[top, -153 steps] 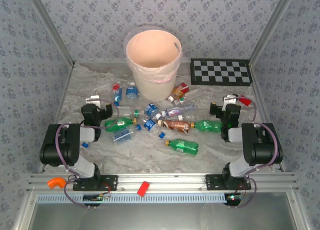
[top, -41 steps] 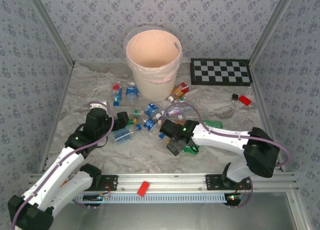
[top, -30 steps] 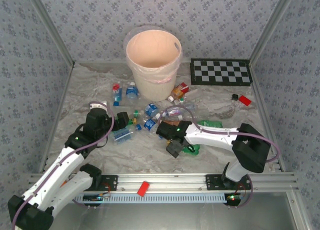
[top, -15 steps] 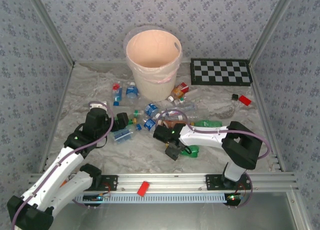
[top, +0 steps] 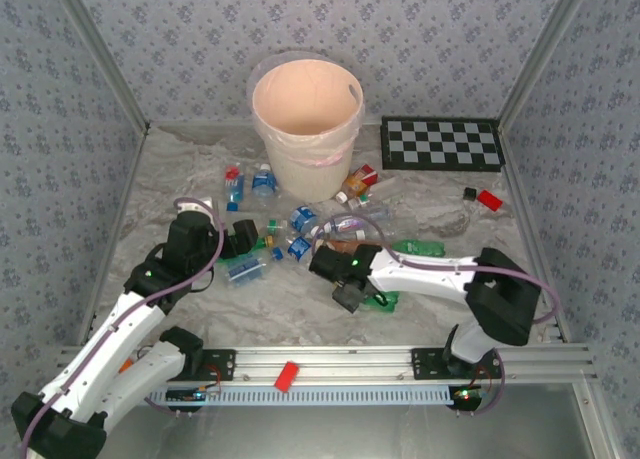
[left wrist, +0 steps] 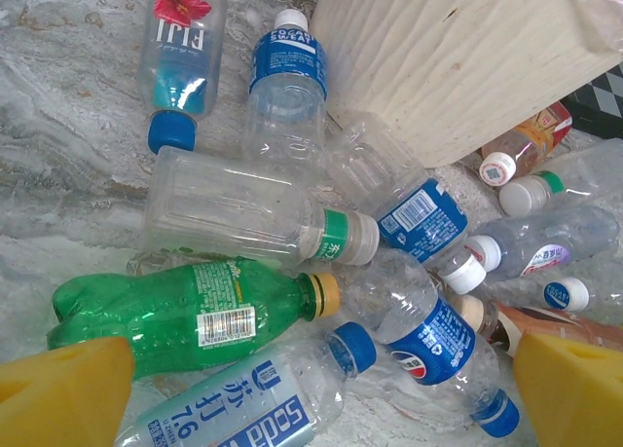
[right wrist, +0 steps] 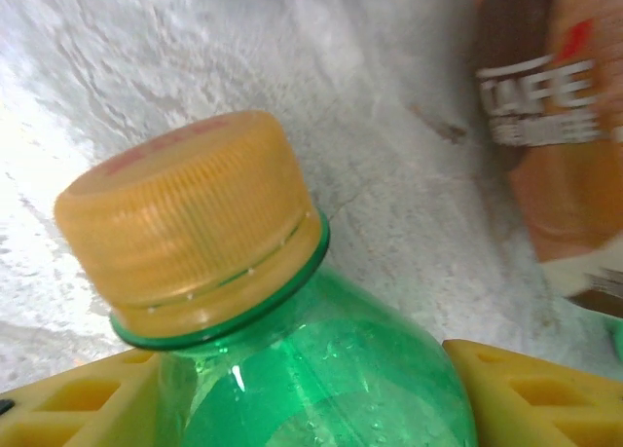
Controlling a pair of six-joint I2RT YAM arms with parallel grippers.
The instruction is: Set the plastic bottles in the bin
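Observation:
Crushed plastic bottles lie scattered in front of the bin (top: 300, 164), a tall peach-cream bucket. My left gripper (top: 243, 241) hovers open over the left cluster; its yellow fingers (left wrist: 60, 393) stand wide apart. Between them lie a green Sprite bottle (left wrist: 185, 316), a blue-labelled soda bottle (left wrist: 243, 408) and a Pepsi bottle (left wrist: 428, 330). The bin's wall (left wrist: 458, 57) rises just behind them. My right gripper (top: 350, 295) sits low on the table, shut on a green bottle (right wrist: 321, 369) below its orange cap (right wrist: 190, 213). That bottle's body (top: 383, 299) rests on the table.
A brown café bottle (right wrist: 555, 126) lies beside the held one. Another green bottle (top: 420, 247) lies to the right. A checkerboard (top: 442, 144) sits at the back right, a red block (top: 488, 200) near it, and a red piece (top: 286, 376) on the front rail.
My right arm reached left across the table and settled its fingers around the green bottle's neck. The left arm stretched out over the left cluster and has barely moved lately.

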